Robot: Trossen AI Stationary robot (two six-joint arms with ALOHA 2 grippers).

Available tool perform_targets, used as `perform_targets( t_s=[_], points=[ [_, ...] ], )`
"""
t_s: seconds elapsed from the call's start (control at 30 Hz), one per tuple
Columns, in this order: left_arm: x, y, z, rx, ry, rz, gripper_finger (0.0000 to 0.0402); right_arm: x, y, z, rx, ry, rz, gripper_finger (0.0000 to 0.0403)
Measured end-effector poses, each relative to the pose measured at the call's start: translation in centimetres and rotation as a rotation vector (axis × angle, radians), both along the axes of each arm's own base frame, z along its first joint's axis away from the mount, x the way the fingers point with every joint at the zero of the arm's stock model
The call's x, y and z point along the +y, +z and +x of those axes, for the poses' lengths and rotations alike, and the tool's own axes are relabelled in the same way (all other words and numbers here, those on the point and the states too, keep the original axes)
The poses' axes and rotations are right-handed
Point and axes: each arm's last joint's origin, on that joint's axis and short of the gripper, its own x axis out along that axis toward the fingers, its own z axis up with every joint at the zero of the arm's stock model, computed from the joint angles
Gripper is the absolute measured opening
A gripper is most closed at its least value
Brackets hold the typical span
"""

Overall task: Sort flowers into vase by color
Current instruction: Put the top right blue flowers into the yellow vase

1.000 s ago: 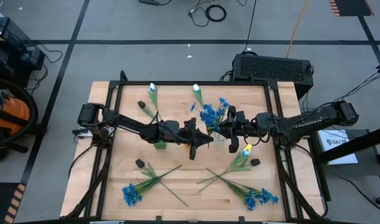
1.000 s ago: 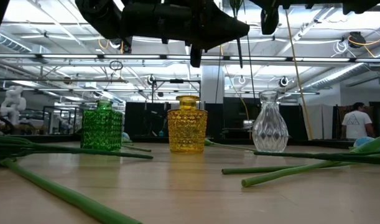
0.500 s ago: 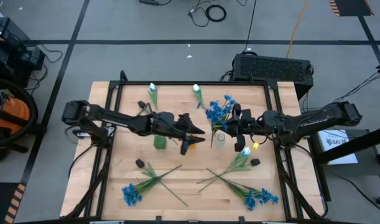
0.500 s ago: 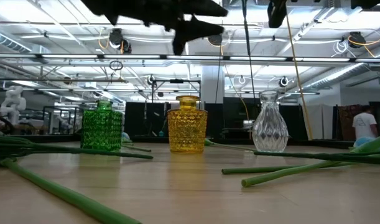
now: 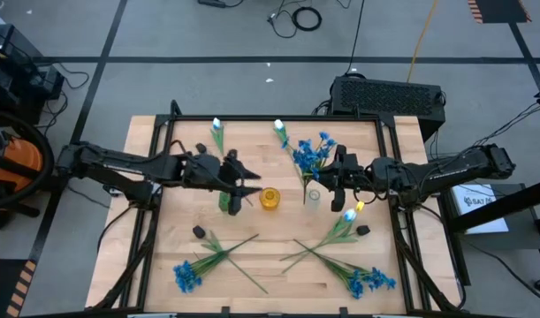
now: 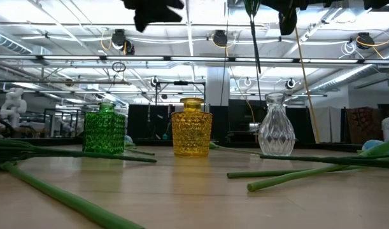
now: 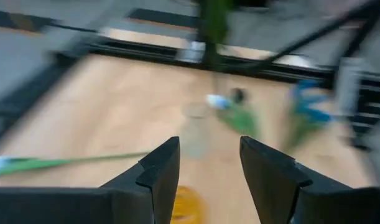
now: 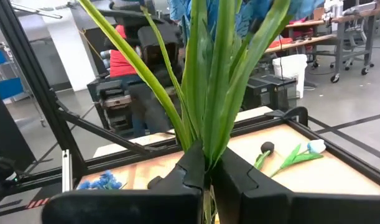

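Wooden table (image 5: 278, 265), high view, contents left to right.

- Blue flower (image 5: 187, 276), lower left of the table, lying flat, stem running up-right.
- Dark bud (image 5: 199, 231), left of centre, lying loose.
- White tulip (image 5: 217, 129), upper left of the table, lying flat.
- Left gripper (image 5: 246, 191), left of centre, above the green vase (image 5: 225, 203); fingers apart, nothing between them.
- Yellow vase (image 5: 270, 198), centre, upright, just right of the left gripper.
- Second white tulip (image 5: 279, 131), upper centre, lying flat.
- Clear vase (image 5: 314, 195), right of centre, upright.
- Blue flower bunch (image 5: 310, 155), above the clear vase; its stems (image 8: 205, 112) are pinched in the right gripper (image 5: 338, 177), fingers closed on them.
- Pale tulip (image 5: 348, 215), right of centre, lying below the right gripper.
- Blue flower (image 5: 374, 281), lower right, lying flat.
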Motion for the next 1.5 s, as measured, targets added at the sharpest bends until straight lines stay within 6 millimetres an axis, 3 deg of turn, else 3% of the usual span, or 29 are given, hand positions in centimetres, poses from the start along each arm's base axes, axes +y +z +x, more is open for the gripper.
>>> perform_targets(
  t_s=[0.13,0.3,0.57,1.03,1.2,1.5],
  points=[
    [0.3,-0.4,-0.6,0.068,0.122,0.096,0.0176,0.0,0.0,0.0,0.004,0.000,0.000,0.0009],
    [0.3,-1.5,-0.7,0.079,0.127,0.099,0.0176,0.0,0.0,0.0,0.004,0.000,-0.001,0.0009],
    [-0.3,-1.5,0.6,-0.020,-0.019,0.022,0.0176,0.0,-0.3,0.5,0.006,-0.012,-0.012,0.0009],
    [-0.5,-2.1,1.9,-0.060,-0.046,0.005,0.0176,-0.2,-1.5,3.1,-0.062,-0.075,0.003,0.0009],
    [-0.8,-1.4,1.2,-0.071,-0.101,-0.013,0.0176,0.0,-2.3,4.5,-0.103,-0.076,0.014,0.0009],
    [-0.4,-1.4,-1.7,0.104,-0.098,0.004,0.0176,-0.5,-3.8,6.4,-0.160,-0.095,0.068,0.0009]
  ],
)
